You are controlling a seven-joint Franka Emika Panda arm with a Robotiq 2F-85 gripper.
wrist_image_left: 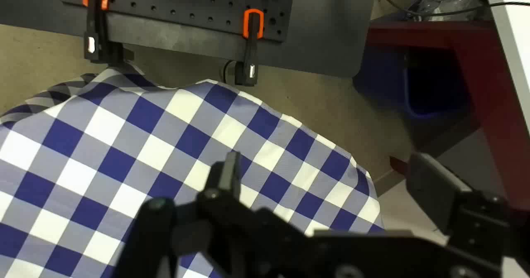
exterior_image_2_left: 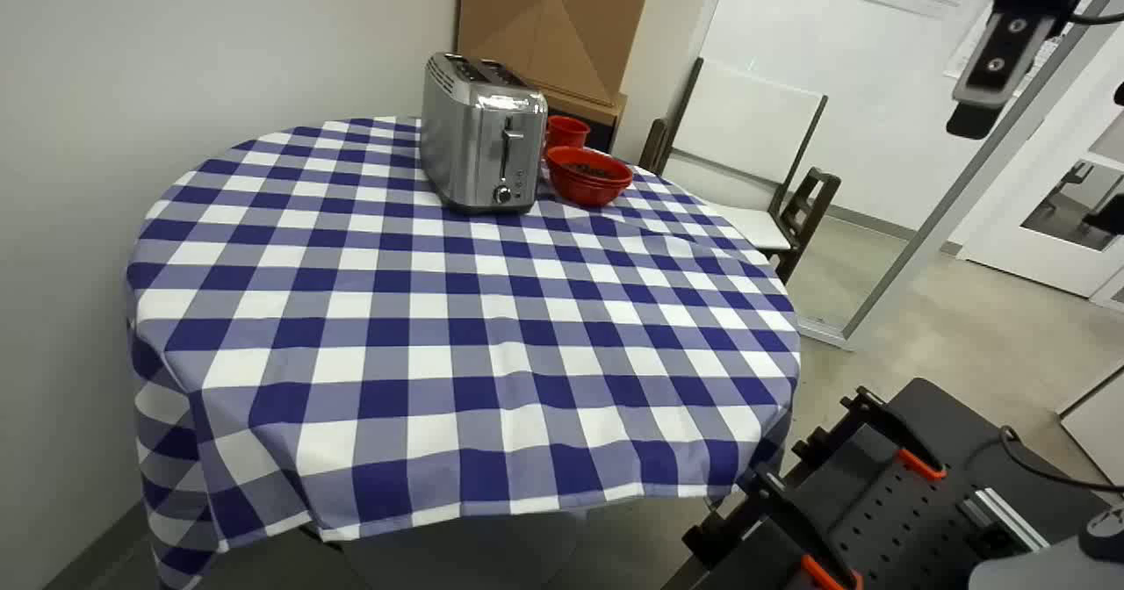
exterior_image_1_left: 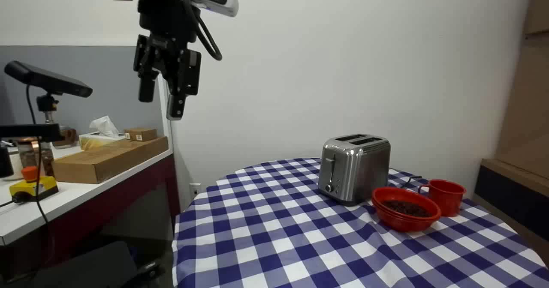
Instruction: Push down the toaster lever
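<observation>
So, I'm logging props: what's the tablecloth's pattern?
The tablecloth: navy, greyish-blue and white checks; best in an exterior view.

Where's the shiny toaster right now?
In both exterior views, the toaster stands on the checkered tablecloth, just left of the red bowl and mug as pictured; the wrist view doesn't show it.

Shiny silver toaster point(exterior_image_1_left: 355, 170) upright on checked tablecloth point(exterior_image_1_left: 274, 223); lever point(exterior_image_2_left: 513, 134) in raised position.

One toaster point(exterior_image_1_left: 360, 174), one lever point(exterior_image_2_left: 512, 136), one red bowl point(exterior_image_1_left: 403, 225), one mug point(exterior_image_1_left: 448, 199).
</observation>
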